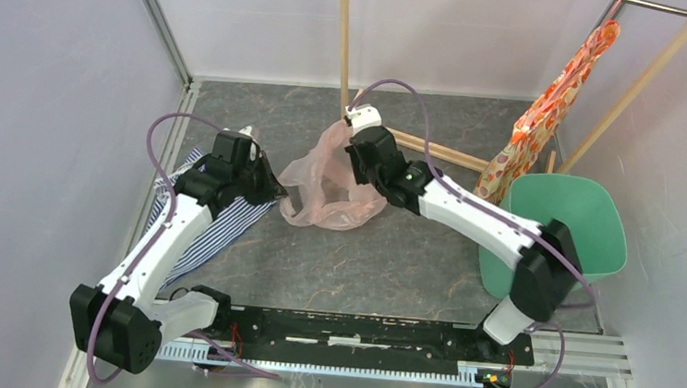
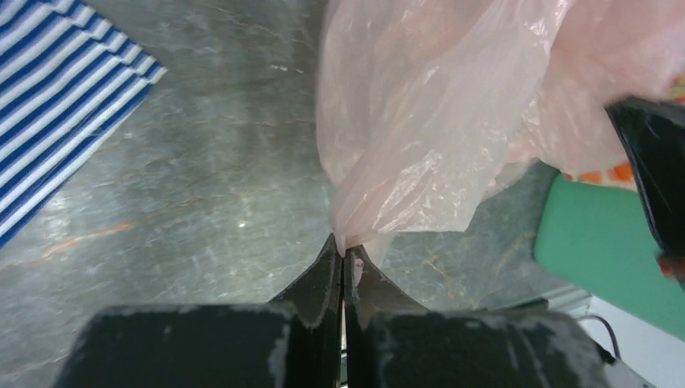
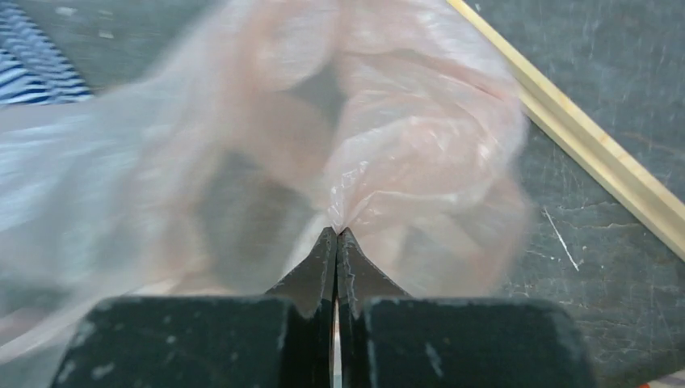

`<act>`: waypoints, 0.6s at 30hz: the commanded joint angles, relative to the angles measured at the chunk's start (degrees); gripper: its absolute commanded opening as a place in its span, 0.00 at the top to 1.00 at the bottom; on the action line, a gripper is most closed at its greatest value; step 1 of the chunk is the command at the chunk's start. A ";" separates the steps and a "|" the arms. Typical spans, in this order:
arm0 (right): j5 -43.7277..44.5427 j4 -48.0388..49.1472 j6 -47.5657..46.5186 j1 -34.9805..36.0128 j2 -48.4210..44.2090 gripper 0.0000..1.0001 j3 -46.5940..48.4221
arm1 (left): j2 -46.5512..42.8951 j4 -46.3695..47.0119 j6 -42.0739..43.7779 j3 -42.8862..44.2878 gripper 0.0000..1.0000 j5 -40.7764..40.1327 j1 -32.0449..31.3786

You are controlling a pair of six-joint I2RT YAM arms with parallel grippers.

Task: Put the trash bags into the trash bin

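Observation:
The pale-pink translucent trash bag [image 1: 327, 185] hangs crumpled over the middle of the table, stretched between both arms. My left gripper [image 2: 342, 246] is shut on the bag [image 2: 420, 113], pinching a fold of its left edge at the fingertips. At the bag's far right side, my right gripper [image 3: 336, 232] is shut on another fold of the bag [image 3: 404, 137]. In the top view the left gripper [image 1: 271, 186] is at the bag's left and the right gripper [image 1: 359, 154] is at its upper right. The mint-green trash bin [image 1: 564, 230] stands at the right, beside the right arm; its outer side shows in the left wrist view.
A blue-white striped cloth [image 1: 217, 226] lies under the left arm. An orange floral bag [image 1: 545, 113] hangs from a wooden frame [image 1: 436, 148] at the back right. White walls close in the table on three sides.

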 commanded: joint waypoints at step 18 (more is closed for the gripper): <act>11.80 -1.78 9.44 5.79 11.42 1.00 -8.27 | 0.19 -4.25 -0.74 19.12 0.98 14.03 -2.60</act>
